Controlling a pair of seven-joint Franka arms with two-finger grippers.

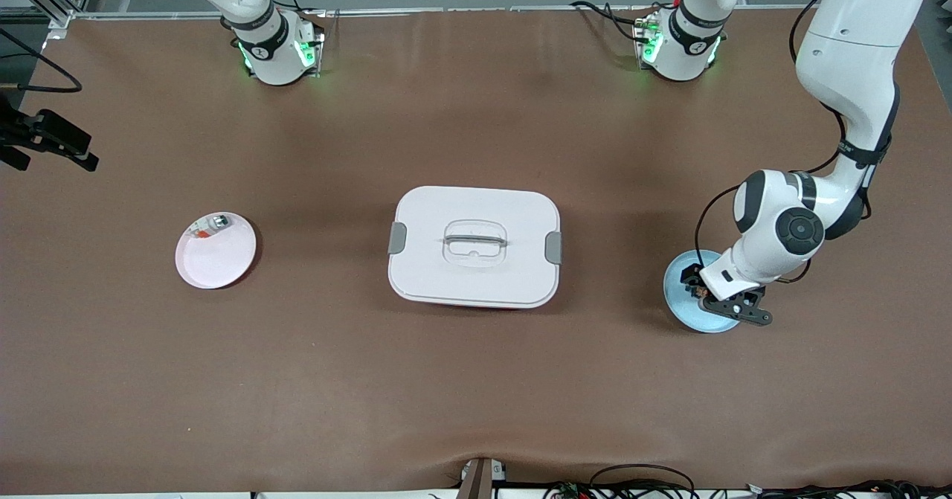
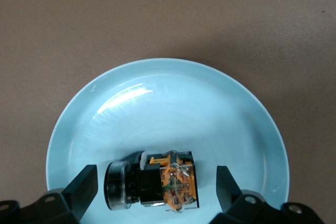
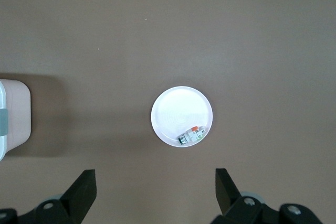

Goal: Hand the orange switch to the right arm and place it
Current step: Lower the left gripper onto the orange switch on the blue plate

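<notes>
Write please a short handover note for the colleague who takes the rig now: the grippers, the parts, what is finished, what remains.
Left gripper: open, low over the blue plate, fingers either side of the orange switch, no grip yet.
Right gripper: open, waiting high over the pink plate, which holds a small whitish breaker.
White lidded box: mid-table, shut.
Done: approach only.
Left: grasp, hand over to right arm, place.
</notes>
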